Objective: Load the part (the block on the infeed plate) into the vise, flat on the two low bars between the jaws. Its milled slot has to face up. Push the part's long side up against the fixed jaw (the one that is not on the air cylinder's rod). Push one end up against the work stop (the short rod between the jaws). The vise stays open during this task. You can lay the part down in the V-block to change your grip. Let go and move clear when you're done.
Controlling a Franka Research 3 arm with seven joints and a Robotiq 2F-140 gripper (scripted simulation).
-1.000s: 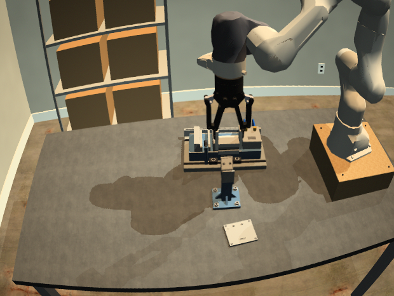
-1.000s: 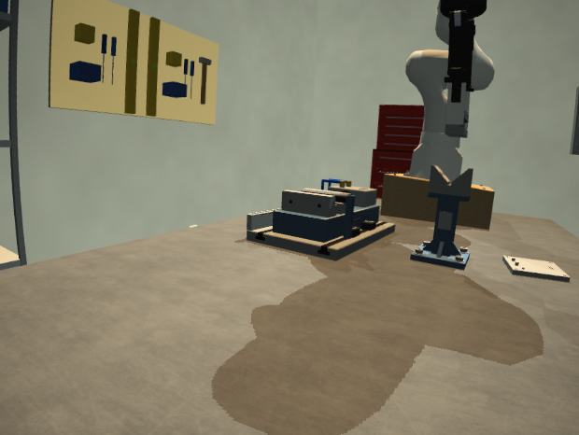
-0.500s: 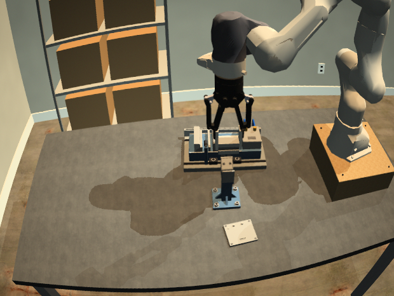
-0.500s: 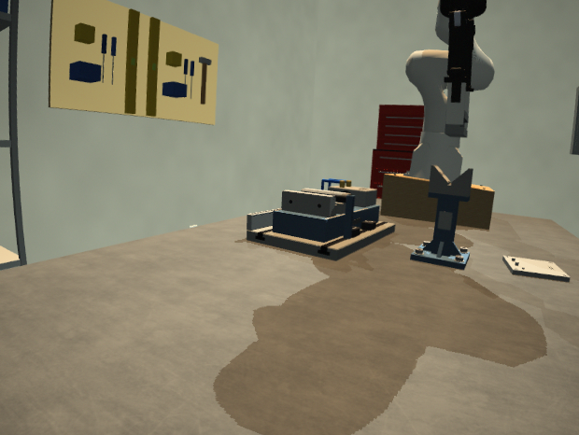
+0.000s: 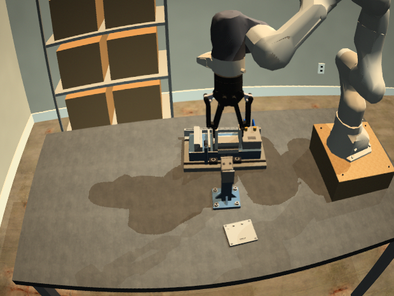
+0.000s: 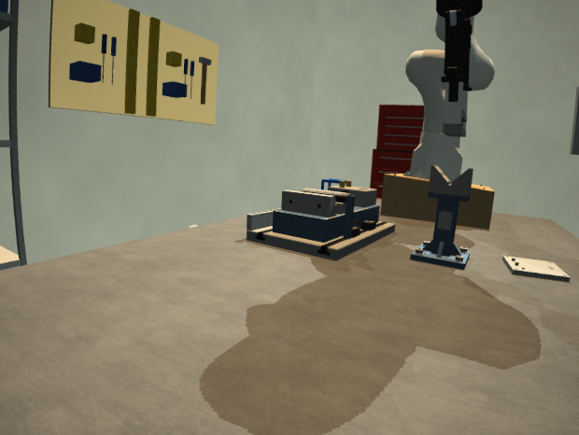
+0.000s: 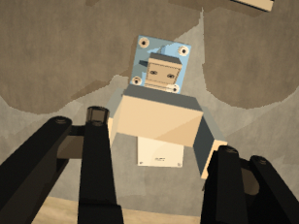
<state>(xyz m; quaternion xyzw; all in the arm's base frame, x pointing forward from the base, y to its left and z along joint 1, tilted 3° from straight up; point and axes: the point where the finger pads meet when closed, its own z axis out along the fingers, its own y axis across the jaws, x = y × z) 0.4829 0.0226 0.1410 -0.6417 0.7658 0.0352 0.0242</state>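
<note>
My gripper (image 5: 227,127) is shut on the part (image 7: 160,119), a tan block with grey ends, and holds it by its ends high above the table. In the wrist view the gripper (image 7: 160,135) hangs over the V-block (image 7: 161,68) and the white infeed plate (image 7: 160,154), which lies bare. In the top view the part (image 5: 227,138) shows over the vise (image 5: 222,146). The exterior view shows the gripper (image 6: 453,91) well above the V-block (image 6: 449,187). The vise (image 6: 322,215) stands open. I cannot tell which way the slot faces.
The V-block stand (image 5: 226,190) is bolted to the table in front of the vise. The infeed plate (image 5: 240,234) lies nearer the front edge. The robot base (image 5: 350,159) sits on a wooden box at the right. Shelves with boxes (image 5: 105,60) stand at the back left.
</note>
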